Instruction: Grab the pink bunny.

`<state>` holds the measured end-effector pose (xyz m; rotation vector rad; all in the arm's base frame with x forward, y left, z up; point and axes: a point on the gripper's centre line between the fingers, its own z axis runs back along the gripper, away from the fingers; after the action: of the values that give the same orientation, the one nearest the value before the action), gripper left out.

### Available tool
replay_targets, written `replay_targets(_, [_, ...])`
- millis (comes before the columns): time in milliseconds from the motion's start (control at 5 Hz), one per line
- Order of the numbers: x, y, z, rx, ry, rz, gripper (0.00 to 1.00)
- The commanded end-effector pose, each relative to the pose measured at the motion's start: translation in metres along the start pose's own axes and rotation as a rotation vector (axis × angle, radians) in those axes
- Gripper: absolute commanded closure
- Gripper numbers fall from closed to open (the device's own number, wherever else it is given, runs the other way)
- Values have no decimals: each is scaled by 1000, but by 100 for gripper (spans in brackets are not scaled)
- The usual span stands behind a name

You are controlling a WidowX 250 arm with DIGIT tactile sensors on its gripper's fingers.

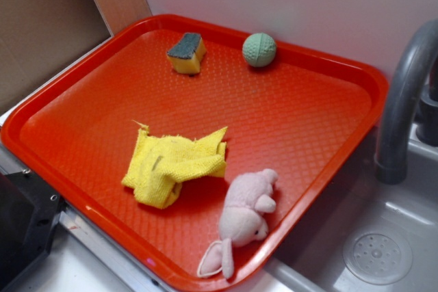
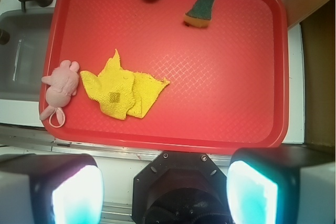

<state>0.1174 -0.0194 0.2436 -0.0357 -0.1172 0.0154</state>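
Red tray [image 1: 328,111] holds the pink bunny [image 1: 243,213] at its edge, beside a yellow rag [image 1: 174,165]; gripper [image 2: 165,190] hangs wide open, empty, off the tray.

You see: pink bunny [image 1: 245,218] — soft matt plush | tray [image 1: 321,121] — glossy red plastic, diamond-textured | rag [image 1: 174,167] yellow terry cloth | ball [image 1: 259,49] green, dimpled | sink [image 1: 383,237] grey, smooth
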Motion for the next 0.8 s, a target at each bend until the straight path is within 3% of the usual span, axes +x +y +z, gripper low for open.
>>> replay_targets(0, [0,0,0,0,0,0,0])
replay_targets(200, [39,-33,-56,76,51,112,0])
replay_targets(400, [61,-67,-101,-42,-13,157,0])
replay_targets(600, [70,-109,-138,-160,0,206,0])
